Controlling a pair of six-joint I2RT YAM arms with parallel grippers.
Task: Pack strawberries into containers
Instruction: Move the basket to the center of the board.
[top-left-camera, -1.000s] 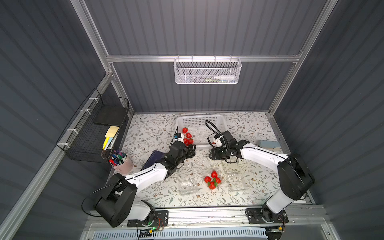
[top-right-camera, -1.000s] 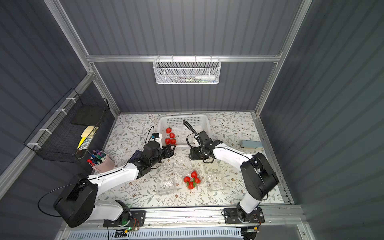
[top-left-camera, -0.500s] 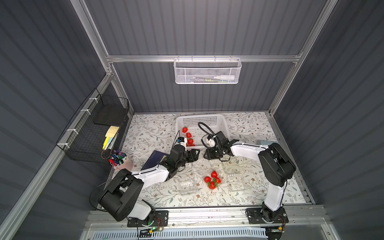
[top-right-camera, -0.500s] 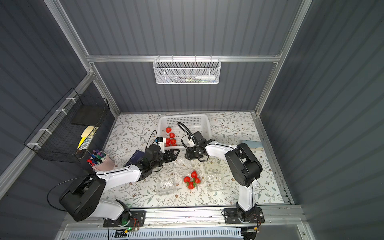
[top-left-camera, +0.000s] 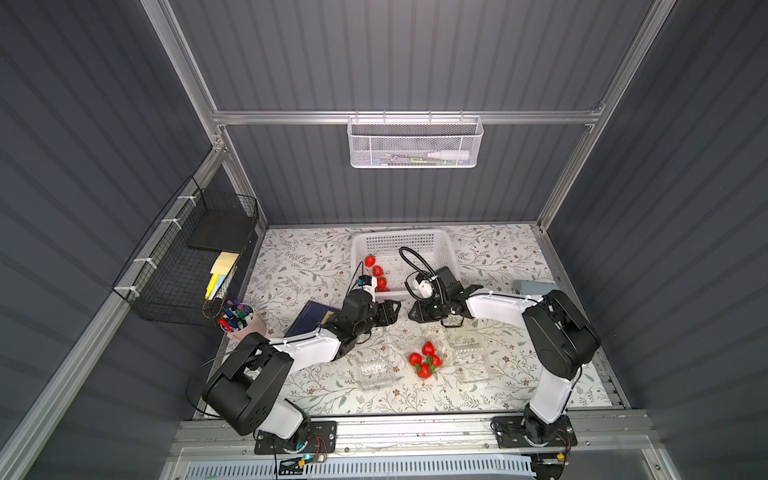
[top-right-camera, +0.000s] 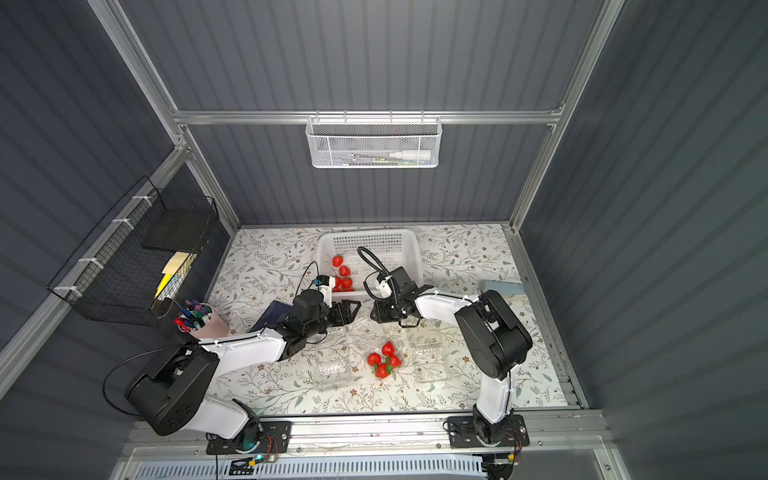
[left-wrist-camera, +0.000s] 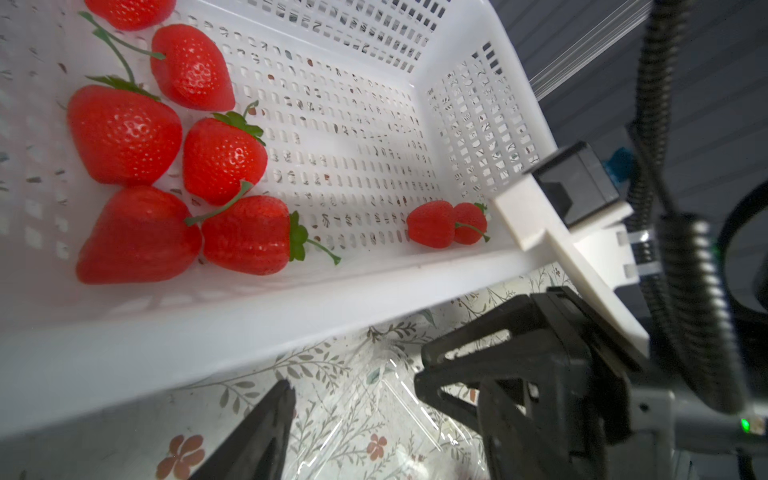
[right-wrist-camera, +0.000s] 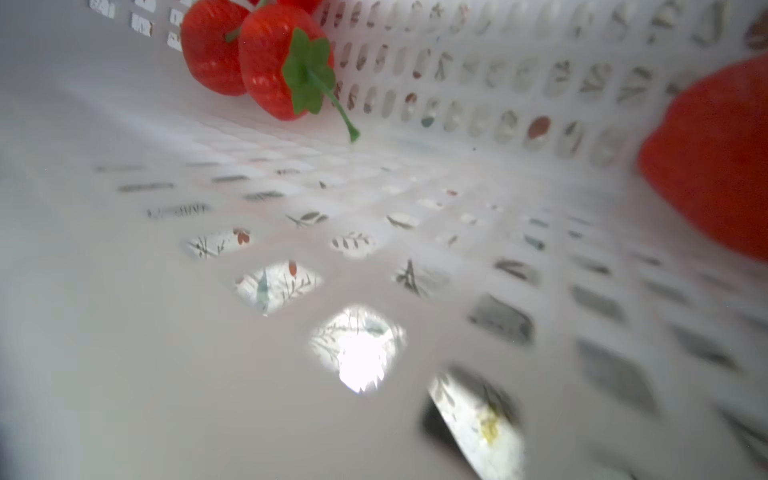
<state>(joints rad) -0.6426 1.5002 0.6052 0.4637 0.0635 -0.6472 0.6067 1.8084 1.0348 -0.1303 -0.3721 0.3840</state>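
Currently left gripper (top-left-camera: 392, 311) jaws apart near white basket (top-left-camera: 401, 232); right gripper (top-left-camera: 414, 313) jaws unclear

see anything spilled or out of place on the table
Nothing stands out: the strawberries lie in the white basket or the clear container, none loose on the table.

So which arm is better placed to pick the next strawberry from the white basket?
Left, probably: the left claw is open just outside the white basket, beside the cluster of strawberries. The right claw is equally close but near only two strawberries.
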